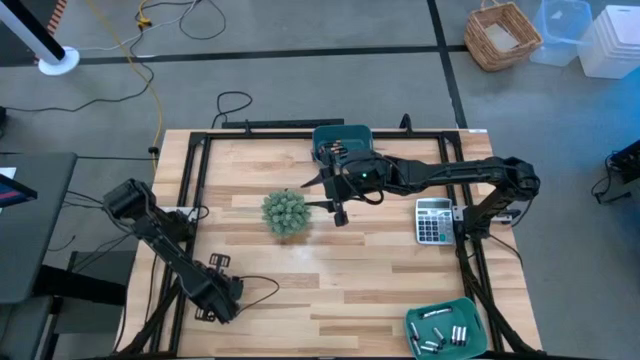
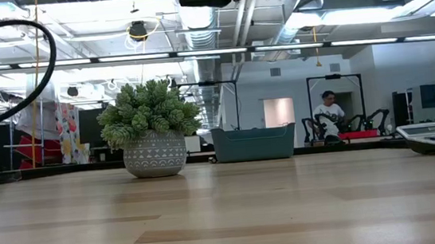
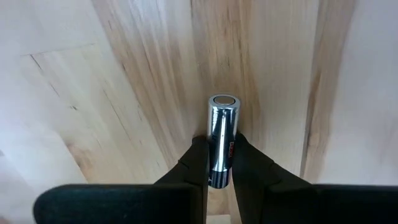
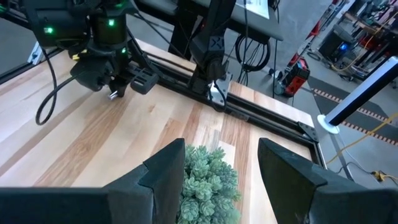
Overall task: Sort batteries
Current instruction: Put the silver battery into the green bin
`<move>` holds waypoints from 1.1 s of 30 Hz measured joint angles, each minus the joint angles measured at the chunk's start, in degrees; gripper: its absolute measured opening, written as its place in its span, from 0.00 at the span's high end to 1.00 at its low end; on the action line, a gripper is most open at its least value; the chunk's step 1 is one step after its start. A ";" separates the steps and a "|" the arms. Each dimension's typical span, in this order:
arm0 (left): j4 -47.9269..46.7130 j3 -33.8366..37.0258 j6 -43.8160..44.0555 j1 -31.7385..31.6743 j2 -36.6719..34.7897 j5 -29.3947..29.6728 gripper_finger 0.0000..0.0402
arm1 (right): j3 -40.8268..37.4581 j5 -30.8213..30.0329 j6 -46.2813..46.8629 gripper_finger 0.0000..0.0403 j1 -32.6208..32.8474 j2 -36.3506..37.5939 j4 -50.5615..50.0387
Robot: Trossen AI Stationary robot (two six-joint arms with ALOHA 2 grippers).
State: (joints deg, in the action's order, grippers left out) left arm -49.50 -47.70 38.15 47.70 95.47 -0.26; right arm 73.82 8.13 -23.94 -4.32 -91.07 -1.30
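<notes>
A silvery battery lies on the counter, well off from the potted plant, with the left claw clamped on its lower end. This looks like the pick-up step. Next it needs lifting and carrying to the tray of batteries, past the plant. The right claw hangs above the plant, fingers apart and empty.

The high view looks straight down on the whole table; the low one looks level across it, sharing the potted plant with the right wrist; the left wrist sits close above the boards
</notes>
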 joint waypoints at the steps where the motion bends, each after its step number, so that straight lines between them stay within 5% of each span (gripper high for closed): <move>1: -0.33 -0.44 -0.02 0.01 0.12 0.77 0.91 | 0.00 0.00 -0.03 0.45 0.00 0.01 0.43; 15: 7.89 -7.41 -3.37 -3.95 0.38 22.38 0.91 | 0.00 -0.05 -0.38 0.45 0.61 10.75 1.74; 33: 64.13 -7.98 -43.77 -23.56 0.36 25.73 0.91 | 0.00 -16.48 1.46 0.45 15.99 28.97 -6.49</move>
State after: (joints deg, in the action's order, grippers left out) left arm 14.63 -55.68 -5.63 24.14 95.83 25.47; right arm 73.82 -8.35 -22.48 11.67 -62.10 -7.79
